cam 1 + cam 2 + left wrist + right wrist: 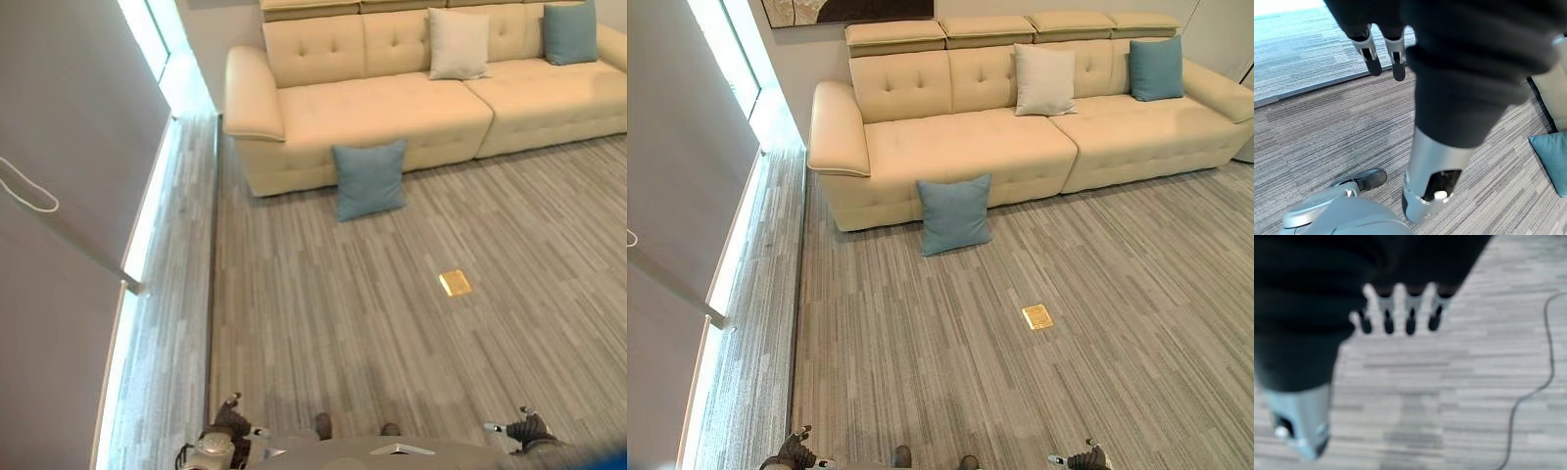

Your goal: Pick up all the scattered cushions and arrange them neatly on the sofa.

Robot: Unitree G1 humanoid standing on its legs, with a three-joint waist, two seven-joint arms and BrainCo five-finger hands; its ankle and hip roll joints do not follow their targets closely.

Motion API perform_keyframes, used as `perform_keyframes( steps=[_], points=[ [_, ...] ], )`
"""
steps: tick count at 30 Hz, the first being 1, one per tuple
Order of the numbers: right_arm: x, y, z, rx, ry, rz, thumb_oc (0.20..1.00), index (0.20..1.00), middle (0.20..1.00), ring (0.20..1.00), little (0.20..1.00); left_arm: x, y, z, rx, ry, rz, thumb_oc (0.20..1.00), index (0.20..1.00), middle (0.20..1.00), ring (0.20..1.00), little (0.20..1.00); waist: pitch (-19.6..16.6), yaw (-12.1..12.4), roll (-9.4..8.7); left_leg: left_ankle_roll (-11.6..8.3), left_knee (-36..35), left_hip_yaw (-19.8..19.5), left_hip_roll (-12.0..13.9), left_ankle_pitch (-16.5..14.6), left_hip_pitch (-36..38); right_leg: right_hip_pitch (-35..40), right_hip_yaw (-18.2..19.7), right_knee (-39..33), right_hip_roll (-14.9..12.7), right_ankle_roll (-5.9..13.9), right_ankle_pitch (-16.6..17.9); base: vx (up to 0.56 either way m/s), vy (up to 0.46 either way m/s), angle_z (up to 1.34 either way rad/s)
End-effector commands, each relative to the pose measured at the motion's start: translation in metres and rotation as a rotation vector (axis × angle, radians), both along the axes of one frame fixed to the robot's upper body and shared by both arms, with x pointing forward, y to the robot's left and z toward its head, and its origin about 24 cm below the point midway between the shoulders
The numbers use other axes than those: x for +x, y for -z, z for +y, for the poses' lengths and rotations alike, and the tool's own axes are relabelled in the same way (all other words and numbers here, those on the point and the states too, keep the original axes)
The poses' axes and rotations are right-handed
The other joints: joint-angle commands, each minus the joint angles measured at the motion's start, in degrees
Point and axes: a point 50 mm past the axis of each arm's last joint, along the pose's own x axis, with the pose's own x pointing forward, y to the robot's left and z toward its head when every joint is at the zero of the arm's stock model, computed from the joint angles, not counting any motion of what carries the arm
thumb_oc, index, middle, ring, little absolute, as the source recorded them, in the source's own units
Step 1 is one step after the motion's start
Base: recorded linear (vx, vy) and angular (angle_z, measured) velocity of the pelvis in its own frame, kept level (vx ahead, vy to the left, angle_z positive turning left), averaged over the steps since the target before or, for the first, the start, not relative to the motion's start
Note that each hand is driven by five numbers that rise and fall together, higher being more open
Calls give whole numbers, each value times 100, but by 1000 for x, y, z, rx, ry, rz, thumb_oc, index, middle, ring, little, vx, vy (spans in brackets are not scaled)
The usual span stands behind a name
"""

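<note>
Head views: a blue cushion (pixel 954 213) stands on the floor, leaning against the sofa (pixel 960 147) front near its left end — soft and light, probably best pinched at a top corner. Two cushions already sit on the sofa.

Wrist views: left hand (pixel 1382 51) and right hand (pixel 1398 313) hang relaxed, fingers straight, empty.

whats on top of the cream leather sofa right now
On the cream leather sofa sit a white square cushion and a blue square cushion, both leaning on the backrest. What lies behind them is hidden.
</note>
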Motion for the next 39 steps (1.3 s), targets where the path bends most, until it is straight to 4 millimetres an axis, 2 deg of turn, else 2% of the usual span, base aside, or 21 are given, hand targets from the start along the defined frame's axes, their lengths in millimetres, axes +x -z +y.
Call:
perform_keyframes(
  steps=[1,9,12,15,21,26,29,31,32,33,34,35,36,37,38,39],
  points=[
    [20,-5,-1,-32,-61,-23,1000,1000,1000,1000,1000,23,-5,0,41,65,-34,1000,1000,1000,1000,1000,27,76,-85,-386,43,117,251,-355,58,69,-62,50,-429,616,-155,0,0,0],
    [36,-11,-6,-51,-66,-69,1000,1000,1000,1000,1000,35,-9,3,133,199,-27,1000,1000,1000,1000,1000,38,-21,-55,-399,43,229,338,-361,111,11,142,50,-323,584,-170,0,-47,-10],
    [38,-12,-5,-48,-66,-75,1000,1000,1000,1000,1000,34,-9,5,125,169,-28,1000,1000,1000,1000,1000,36,-37,-32,-401,43,290,371,-369,143,4,227,50,-285,563,-184,5,-61,-24],
    [37,-11,-5,-42,-65,-68,1000,1000,1000,1000,1000,34,-9,4,115,159,-28,1000,1000,1000,1000,1000,17,-62,-22,-406,43,312,388,-376,172,17,241,50,-261,550,-210,28,-50,-20],
    [35,-11,-5,-40,-63,-57,1000,1000,1000,1000,1000,38,-8,-2,127,259,-5,1000,1000,1000,1000,1000,21,-188,14,-431,43,315,437,-368,249,70,314,50,-184,484,-292,19,-39,-7],
    [40,-12,-5,-31,-53,-84,1000,1000,1000,1000,1000,49,-12,-3,138,267,-35,1000,1000,1000,1000,1000,80,-247,-5,-463,116,325,504,-336,225,71,350,50,-123,432,-329,1,-69,-1],
    [42,-13,-3,-21,-65,-94,1000,1000,1000,1000,1000,54,-14,-5,143,301,-42,1000,1000,1000,1000,1000,161,-278,-49,-482,477,331,553,-441,93,103,363,74,-108,348,-364,-11,-88,-1],
    [42,-13,-2,-12,-69,-100,1000,1000,1000,1000,1000,56,-14,-7,136,308,-50,1000,1000,1000,1000,1000,291,-277,-118,-497,1239,270,556,-561,-242,76,428,247,-107,211,-469,-41,-125,0],
    [42,-13,-2,-11,-68,-101,1000,1000,1000,1000,1000,57,-15,-8,133,308,-55,1000,1000,1000,1000,1000,348,-270,-139,-516,1559,233,559,-510,-399,66,438,303,-107,160,-497,-30,-73,-4],
    [42,-13,-2,-10,-68,-101,1000,1000,1000,1000,1000,58,-15,-8,133,308,-55,1000,1000,1000,1000,1000,344,-276,-137,-518,1591,224,564,-524,-423,58,431,307,-103,157,-500,-37,-74,-1],
    [42,-13,-3,-13,-66,-101,1000,1000,1000,1000,1000,59,-15,-8,130,308,-60,1000,1000,1000,1000,1000,438,-256,-167,-545,2054,171,598,-369,-703,58,439,373,-116,93,-522,-4,-92,0],
    [44,-14,-4,-15,-61,-110,1000,1000,1000,1000,1000,57,-14,-9,121,292,-57,1000,1000,1000,1000,1000,525,-202,-198,-559,2598,74,632,-87,-1020,83,435,405,-98,11,-560,-3,-93,8],
    [44,-14,-4,-15,-61,-110,1000,1000,1000,1000,1000,57,-15,-9,121,292,-57,1000,1000,1000,1000,1000,521,-209,-194,-562,2620,63,636,-94,-1040,76,428,406,-92,8,-561,26,-72,2],
    [45,-15,-5,-18,-59,-110,1000,1000,1000,1000,1000,56,-14,-9,122,287,-53,1000,1000,1000,1000,1000,574,-173,-212,-561,2802,13,634,32,-1216,102,418,410,-97,-23,-578,62,-18,-6],
    [46,-16,-7,-21,-54,-114,1000,1000,1000,1000,1000,52,-12,-8,116,275,-36,1000,1000,1000,1000,1000,610,-94,-234,-484,2831,-63,442,-77,-1608,152,432,375,-109,-10,-614,122,-6,-13],
    [48,-17,-7,-23,-54,-118,1000,1000,1000,1000,1000,48,-10,-8,113,268,-23,1000,1000,1000,1000,1000,613,-31,-246,-453,2660,-84,322,-200,-1701,238,468,313,-102,19,-636,178,31,-8]
  ],
)
